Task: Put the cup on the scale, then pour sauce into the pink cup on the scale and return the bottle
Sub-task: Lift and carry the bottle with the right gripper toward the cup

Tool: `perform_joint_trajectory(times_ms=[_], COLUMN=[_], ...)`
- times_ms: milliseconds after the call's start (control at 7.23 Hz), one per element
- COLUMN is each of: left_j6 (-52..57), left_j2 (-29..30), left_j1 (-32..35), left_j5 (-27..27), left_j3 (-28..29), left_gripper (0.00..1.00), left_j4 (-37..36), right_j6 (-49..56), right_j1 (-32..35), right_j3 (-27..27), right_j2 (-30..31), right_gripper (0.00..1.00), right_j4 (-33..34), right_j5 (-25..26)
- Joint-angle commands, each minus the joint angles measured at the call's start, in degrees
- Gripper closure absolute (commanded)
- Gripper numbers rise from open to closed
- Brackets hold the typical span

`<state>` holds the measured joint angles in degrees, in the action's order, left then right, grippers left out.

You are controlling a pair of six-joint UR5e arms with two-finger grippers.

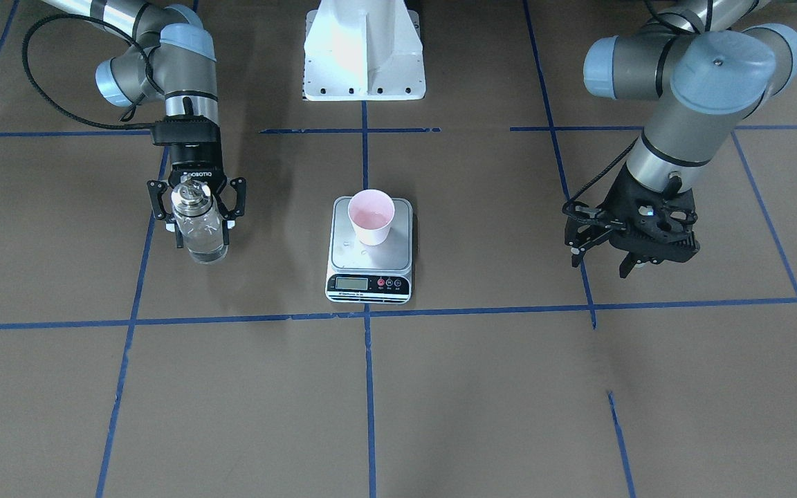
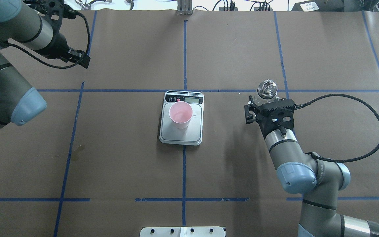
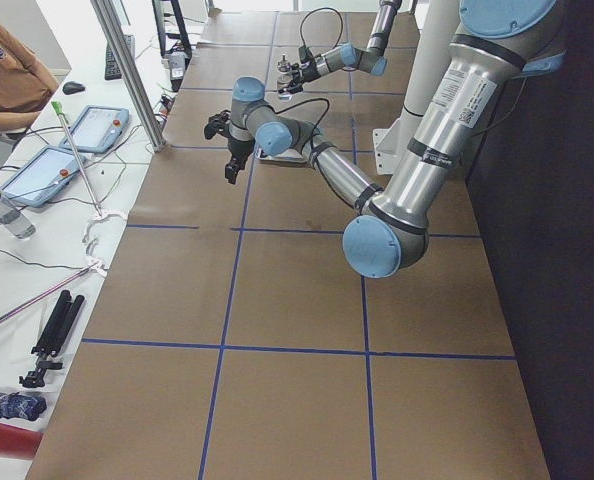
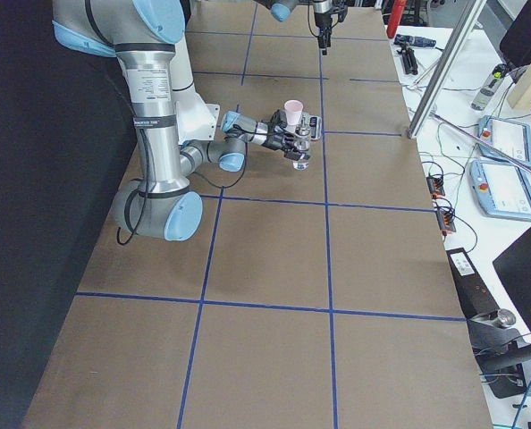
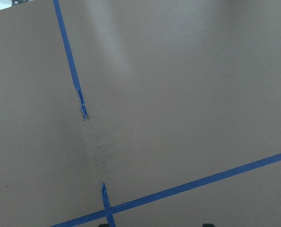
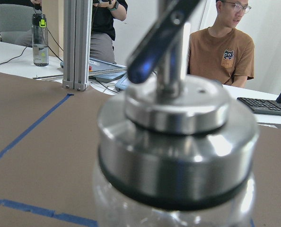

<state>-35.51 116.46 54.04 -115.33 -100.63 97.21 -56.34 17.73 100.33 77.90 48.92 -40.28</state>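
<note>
Brown paper (image 1: 481, 387) was spread over the whole table and was divided into large squares by lines of blue tape (image 1: 369, 387). Wide bare stretches of paper were left on every side of the scale (image 1: 364, 259), which was set near the middle, its display strip turned away from the robot.

One scale, one cup (image 1: 371, 216), one bottle (image 1: 198, 225) and two arms were counted. The pink cup was stood upright on the silver platform, inside its edges, with free metal left around it. The bottle was found well apart from the scale, on the robot's right side, upright, with clear liquid (image 1: 205, 245) seen through the glass. Whether its base was resting on the paper could not be told.

The right pincer (image 1: 203, 234) was clenched on the bottle, one finger at each side of the glass below the silver cap (image 6: 178, 137), which filled the right wrist view. The left pincer (image 1: 600, 266) was held above the paper well apart from the scale on the other side, its fingers spread wide, with nothing gripped or touched. Only paper and tape were shown by the left wrist view.
</note>
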Motion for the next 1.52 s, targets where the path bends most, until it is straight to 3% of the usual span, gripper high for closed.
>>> perform_joint_trajectory(times_ms=[0, 553, 830, 1383], left_j6=[-0.09, -0.09, -0.09, -0.09], left_j2=[-0.09, -0.18, -0.96, -1.84], left_j1=[0.01, 0.10, 0.10, 0.10], left_j5=[-0.07, -0.33, -0.33, -0.33], left_j3=[-0.79, -0.97, -2.11, -2.99], left_gripper=[0.27, 0.27, 0.27, 0.27], left_j4=[-0.09, -0.09, -0.09, -0.09], right_j6=[2.37, 8.52, 8.70, 13.35], right_j1=[-0.50, -2.61, -2.70, -3.05], right_j3=[-0.13, -0.92, -0.66, -1.18], right_j2=[-5.29, -10.64, -17.33, -18.40], right_gripper=[1.00, 1.00, 1.00, 1.00], right_j4=[7.28, 21.62, 38.38, 50.73], right_j5=[0.38, 2.67, 3.28, 9.23])
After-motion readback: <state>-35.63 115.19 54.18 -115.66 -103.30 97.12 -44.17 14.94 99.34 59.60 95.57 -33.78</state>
